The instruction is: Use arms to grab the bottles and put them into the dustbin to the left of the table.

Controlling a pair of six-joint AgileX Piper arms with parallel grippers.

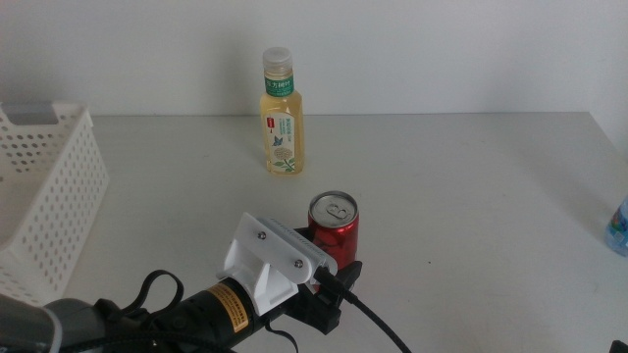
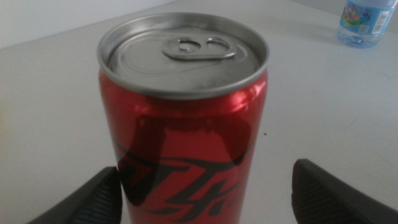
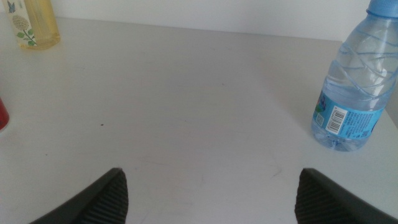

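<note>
- The left gripper (image 2: 205, 186) is standing open, its jaws flanking the upright red can (image 2: 184, 118), centre of the frame.
- The right gripper (image 3: 211, 193) is waiting open, empty.

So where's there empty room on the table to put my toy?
Bare table lies between the red can and blue-labelled bottle, and between the basket and tea bottle. It's occupied where the left gripper flanks the can.

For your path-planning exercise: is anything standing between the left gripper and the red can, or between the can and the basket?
Nothing visible blocks either. The left gripper is already at the can, its open jaws on either side of it. Between the can and the basket lies bare table; the tea bottle stands farther back, off that line.
</note>
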